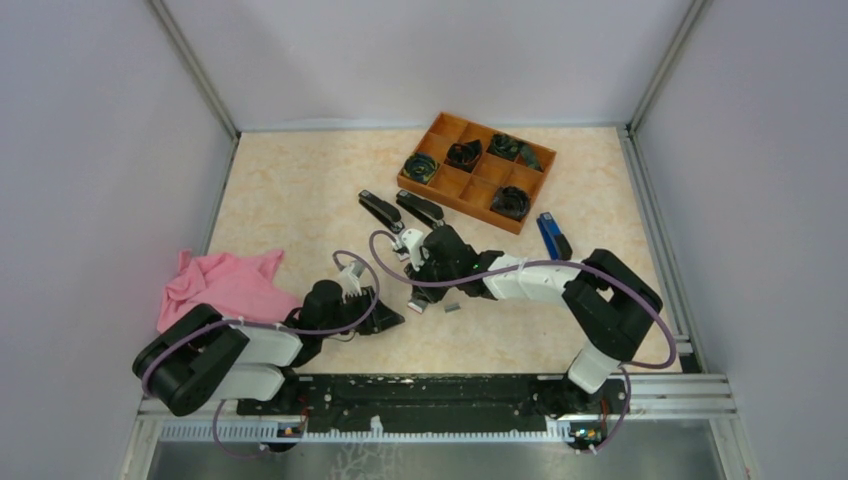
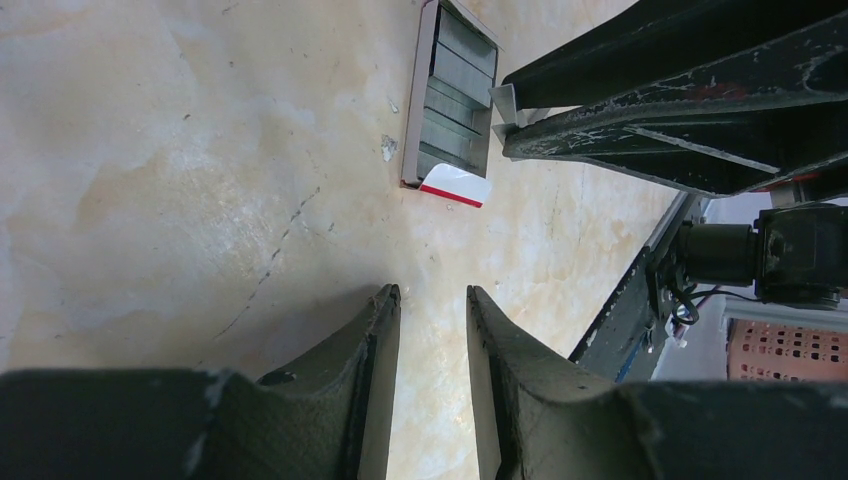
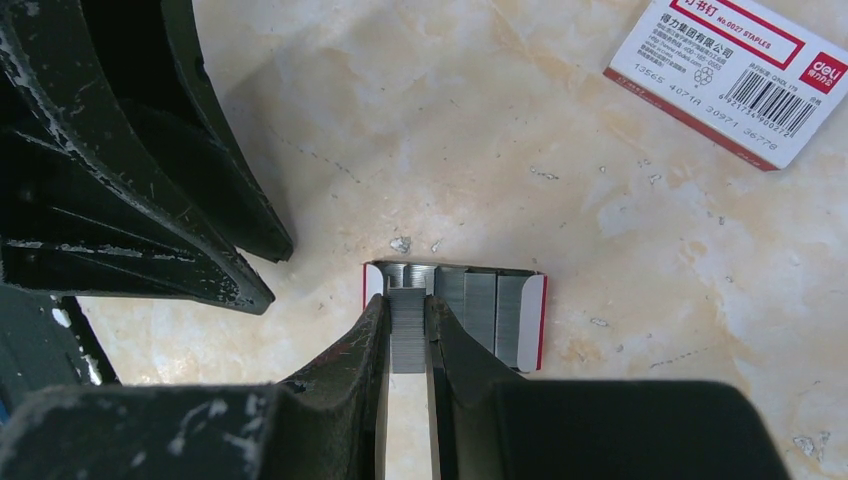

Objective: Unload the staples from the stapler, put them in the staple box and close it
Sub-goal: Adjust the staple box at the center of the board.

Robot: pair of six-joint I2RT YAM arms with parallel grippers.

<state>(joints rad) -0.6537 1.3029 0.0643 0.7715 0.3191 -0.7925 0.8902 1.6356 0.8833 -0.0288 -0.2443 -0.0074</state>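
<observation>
The right fingers [image 3: 360,345] were closed on one short strip of staples [image 3: 407,345], silvery-grey and ridged. They pinched it by its sides at one end of a small open box [image 3: 532,318] with white-and-red walls. Whether the strip was clear of the box could not be told. More staple blocks [image 3: 480,305] lay side by side in that box, their number not clear. One white-and-red box sleeve [image 3: 735,80] with a barcode lay flat on the table [image 3: 560,170], well apart from the box.

The left fingers [image 2: 375,330] stood slightly apart with nothing between them, above bare table near the same box.

Three staplers lay farther back: a black stapler [image 1: 379,210] beside a second black stapler [image 1: 421,207], and a blue stapler [image 1: 553,236] off to the right. One orange tray [image 1: 456,203] with compartments sat behind them. One pink cloth [image 1: 225,285] lay at the left.
</observation>
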